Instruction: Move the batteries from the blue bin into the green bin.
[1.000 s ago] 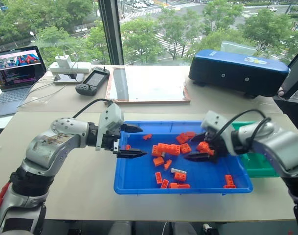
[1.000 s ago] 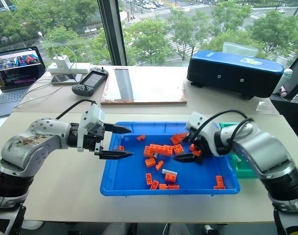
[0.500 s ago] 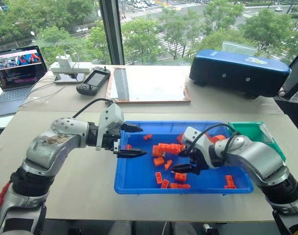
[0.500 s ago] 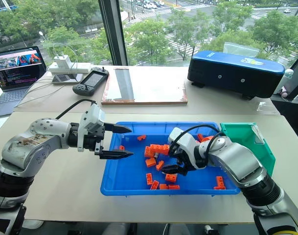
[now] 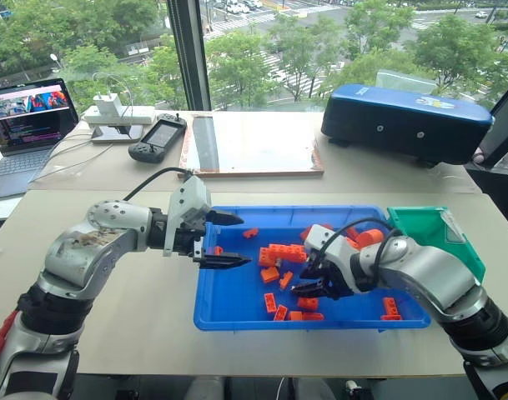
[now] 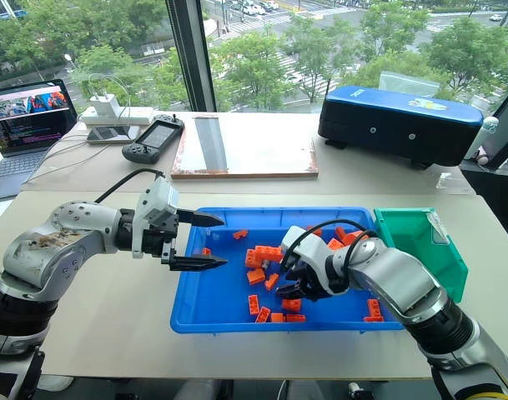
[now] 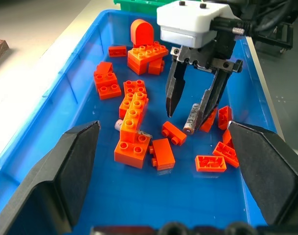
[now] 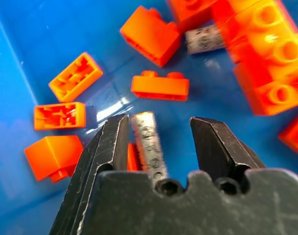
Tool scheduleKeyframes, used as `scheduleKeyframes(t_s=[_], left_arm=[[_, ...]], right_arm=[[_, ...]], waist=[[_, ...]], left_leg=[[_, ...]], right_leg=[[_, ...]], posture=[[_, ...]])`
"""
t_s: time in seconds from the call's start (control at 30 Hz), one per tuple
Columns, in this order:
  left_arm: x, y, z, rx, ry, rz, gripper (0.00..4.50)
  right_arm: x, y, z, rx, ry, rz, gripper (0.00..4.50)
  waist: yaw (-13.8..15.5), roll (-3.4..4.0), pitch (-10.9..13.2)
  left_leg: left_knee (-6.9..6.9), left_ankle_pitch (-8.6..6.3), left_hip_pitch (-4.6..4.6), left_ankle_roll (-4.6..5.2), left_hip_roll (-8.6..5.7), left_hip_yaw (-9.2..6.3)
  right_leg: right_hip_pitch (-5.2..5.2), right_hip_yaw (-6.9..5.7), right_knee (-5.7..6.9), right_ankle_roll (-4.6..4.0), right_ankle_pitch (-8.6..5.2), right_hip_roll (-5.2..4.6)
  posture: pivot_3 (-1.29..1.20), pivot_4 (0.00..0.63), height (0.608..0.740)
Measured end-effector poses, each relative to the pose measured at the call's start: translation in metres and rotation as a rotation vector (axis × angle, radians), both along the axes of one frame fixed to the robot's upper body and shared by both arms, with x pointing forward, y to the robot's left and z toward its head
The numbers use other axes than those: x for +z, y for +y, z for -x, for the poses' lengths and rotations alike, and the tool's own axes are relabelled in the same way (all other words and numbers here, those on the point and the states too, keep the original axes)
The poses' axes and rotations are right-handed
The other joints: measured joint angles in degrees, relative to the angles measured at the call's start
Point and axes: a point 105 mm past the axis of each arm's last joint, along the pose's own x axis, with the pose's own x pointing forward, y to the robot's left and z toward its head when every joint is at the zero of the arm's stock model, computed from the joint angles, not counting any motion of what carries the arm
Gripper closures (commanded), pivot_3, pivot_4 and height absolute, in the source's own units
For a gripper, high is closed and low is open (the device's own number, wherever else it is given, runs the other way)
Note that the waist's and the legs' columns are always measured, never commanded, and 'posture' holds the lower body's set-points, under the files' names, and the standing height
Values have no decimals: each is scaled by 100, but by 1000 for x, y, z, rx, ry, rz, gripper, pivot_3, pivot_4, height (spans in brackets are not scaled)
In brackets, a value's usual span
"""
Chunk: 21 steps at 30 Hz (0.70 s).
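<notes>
Right gripper point(image 7: 190, 110): fingers straddle a battery point(image 8: 149, 144), not yet clamped, inside the blue bin point(image 5: 237, 310).
Second battery point(image 8: 203, 39): also there (half hidden under bricks point(image 7: 134, 117)).
Left gripper point(image 5: 224, 240): fingers spread, empty.
Green bin point(image 6: 420, 250): beside the blue bin; no battery visible inside.

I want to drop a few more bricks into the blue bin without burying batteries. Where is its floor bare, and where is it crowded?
Bare: the blue bin's near-left floor, under the left gripper. Also bare is a small far strip between a lone brick and the far wall. Crowded: the middle and right, where bricks ring the right gripper and the battery between its fingers.
</notes>
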Motion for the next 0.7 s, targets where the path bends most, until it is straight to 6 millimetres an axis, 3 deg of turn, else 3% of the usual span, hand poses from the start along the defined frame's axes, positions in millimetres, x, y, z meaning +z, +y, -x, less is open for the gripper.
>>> scheduleKeyframes(t_s=[0.13,0.37,0.53,0.7], left_arm=[[0,0,0,1,0,0,0],[0,0,0,2,0,0,0],[0,0,0,2,1,0,0],[-1,0,0,1,2,1,0]], right_arm=[[-3,3,2,16,1,19,2136],[-3,3,0,16,-12,32,4218],[7,-2,-4,12,-46,41,4237],[44,-18,-14,-12,-121,-3,4237]], waist=[[-2,0,0],[1,0,0],[1,0,0],[4,0,0]], left_leg=[[0,0,0,0,0,0],[0,0,0,0,0,-1],[0,0,0,0,0,-1],[0,0,0,0,-1,0]], right_leg=[[-1,0,0,0,0,0],[0,-1,0,0,0,0],[-1,-1,0,0,0,0],[0,0,-2,0,0,0]], posture=[[0,150,732],[0,150,732],[0,150,732],[0,150,732]])
